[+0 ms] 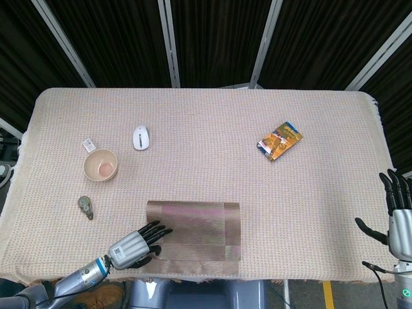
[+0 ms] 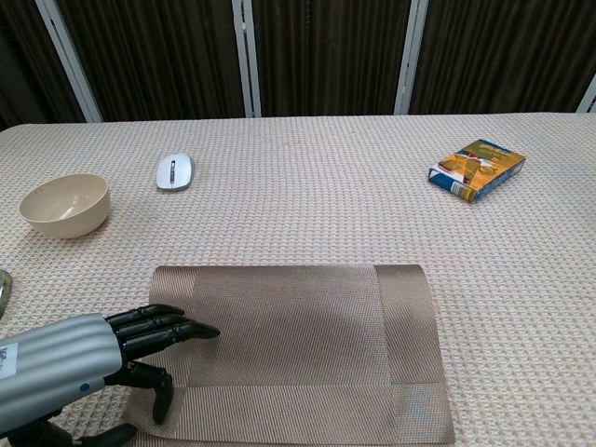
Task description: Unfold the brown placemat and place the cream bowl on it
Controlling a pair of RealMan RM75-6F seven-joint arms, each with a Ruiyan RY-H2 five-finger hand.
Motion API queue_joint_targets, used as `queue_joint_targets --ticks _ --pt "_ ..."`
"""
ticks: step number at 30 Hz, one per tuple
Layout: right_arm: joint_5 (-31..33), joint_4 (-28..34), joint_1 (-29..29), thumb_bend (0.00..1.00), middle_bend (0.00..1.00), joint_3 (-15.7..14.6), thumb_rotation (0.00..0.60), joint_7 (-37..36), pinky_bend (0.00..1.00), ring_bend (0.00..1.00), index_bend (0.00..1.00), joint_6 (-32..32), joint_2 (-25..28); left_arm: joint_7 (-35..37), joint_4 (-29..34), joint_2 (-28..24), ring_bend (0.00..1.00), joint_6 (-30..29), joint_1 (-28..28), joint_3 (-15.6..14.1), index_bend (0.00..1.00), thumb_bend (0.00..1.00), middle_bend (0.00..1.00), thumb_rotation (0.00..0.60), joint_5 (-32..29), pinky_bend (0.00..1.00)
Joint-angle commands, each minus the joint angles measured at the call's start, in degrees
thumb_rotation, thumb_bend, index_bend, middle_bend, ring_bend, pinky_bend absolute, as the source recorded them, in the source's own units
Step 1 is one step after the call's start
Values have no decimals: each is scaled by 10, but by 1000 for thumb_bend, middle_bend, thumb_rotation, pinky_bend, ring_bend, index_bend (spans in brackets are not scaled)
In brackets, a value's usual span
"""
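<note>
Chest view shows the brown placemat [image 2: 298, 349] lying near the front edge of the tabletop [image 2: 307, 196], a folded layer over its upper part with a band of the under layer showing along the near side. The left hand [image 2: 140, 349] holds the placemat's front left corner, fingers stretched over the top and thumb curled at the edge. The cream bowl [image 2: 65, 205] stands upright well apart at far left, a white computer mouse [image 2: 174, 171] behind it. An orange snack box [image 2: 477, 169] lies far right. Bare cloth separates bowl and placemat. Head view catches the right hand [image 1: 396, 215] off the right edge, fingers spread, holding nothing.
</note>
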State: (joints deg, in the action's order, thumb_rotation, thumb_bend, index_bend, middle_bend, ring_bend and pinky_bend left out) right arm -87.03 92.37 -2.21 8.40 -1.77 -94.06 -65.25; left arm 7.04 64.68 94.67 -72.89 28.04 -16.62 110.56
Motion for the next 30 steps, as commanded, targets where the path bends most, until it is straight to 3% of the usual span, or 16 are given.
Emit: queue_joint_targets --ticks 1,9,15,19,24,30 --pt "0 0 0 0 0 0 600 0 0 0 0 0 0 3 -6 2 0 0 -1 1 471 430 0 600 -3 0" --pt "1 -1 -1 0 0 0 600 1 0 0 0 1 -1 11 -14 6 0 -2 -2 6 608 467 0 600 -9 0" --pt "0 -1 -1 0 0 0 600 1 0 0 0 1 -1 12 -12 5 0 -4 -1 12 651 492 0 600 -15 0" --pt "1 -2 -1 0 0 0 600 1 0 0 0 1 -1 13 1 4 0 -5 11 33 664 491 0 600 -23 0" --pt "3 -2 -2 0 0 1 600 6 0 0 0 3 -3 1 39 -4 0 11 44 86 671 492 0 600 -48 0" --pt "15 -3 -4 0 0 5 600 12 0 0 0 8 -6 -64 97 -21 0 107 116 210 680 494 0 600 -152 0"
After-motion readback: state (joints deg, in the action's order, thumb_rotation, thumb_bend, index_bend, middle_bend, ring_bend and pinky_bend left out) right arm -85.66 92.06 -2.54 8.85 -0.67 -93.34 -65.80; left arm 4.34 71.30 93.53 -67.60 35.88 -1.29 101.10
